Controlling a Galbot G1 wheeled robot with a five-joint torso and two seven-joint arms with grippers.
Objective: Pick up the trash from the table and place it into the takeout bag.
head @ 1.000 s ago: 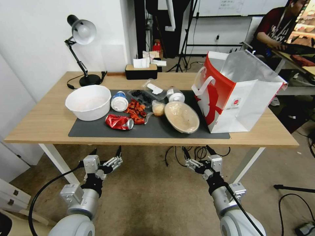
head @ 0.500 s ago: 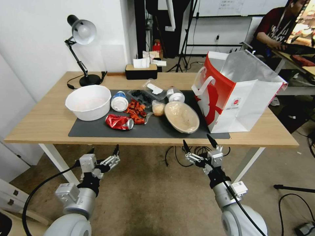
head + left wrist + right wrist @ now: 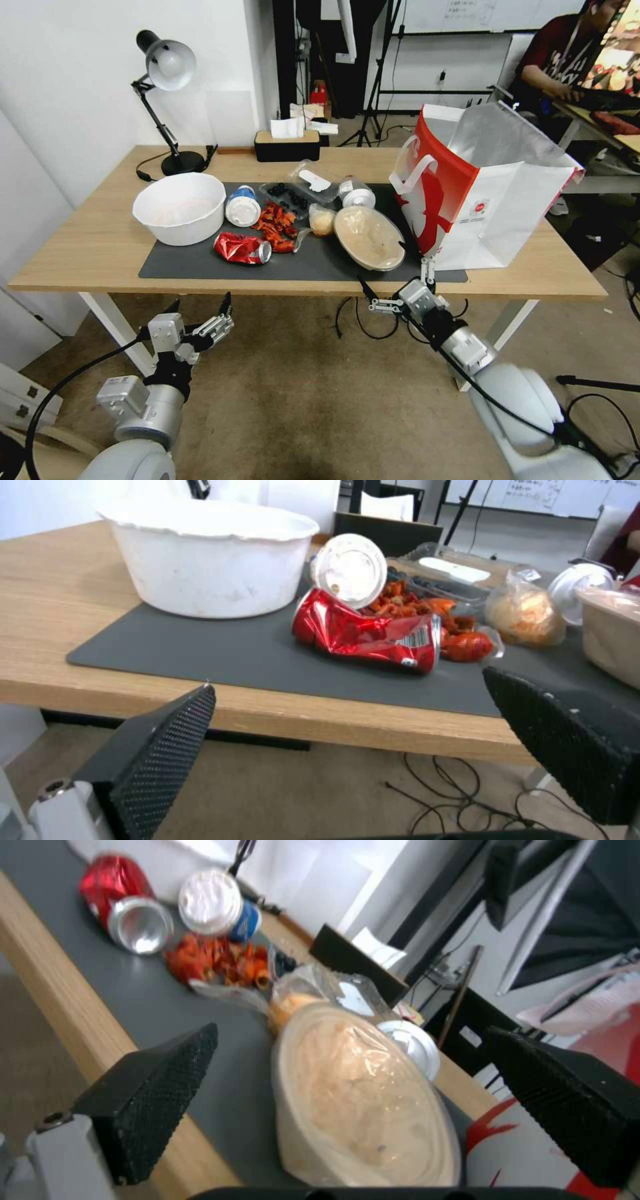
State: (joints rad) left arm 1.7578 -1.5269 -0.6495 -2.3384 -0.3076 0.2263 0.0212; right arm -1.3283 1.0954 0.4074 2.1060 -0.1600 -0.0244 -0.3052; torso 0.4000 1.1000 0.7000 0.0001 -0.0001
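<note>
Since the earlier frame, we note the left gripper [image 3: 198,311] has risen slightly at 7 o'clock, jaws spread, empty. Right gripper [image 3: 393,280] has climbed to the table [image 3: 87,247] edge, jaws spread, facing the lidded bowl [image 3: 369,237] at centre, bag [image 3: 487,193] at 2 o'clock. Risk: a fingertip catching the edge or shoving the bowl.

Silver arms, black cables, black fingers [image 3: 167,740]
</note>
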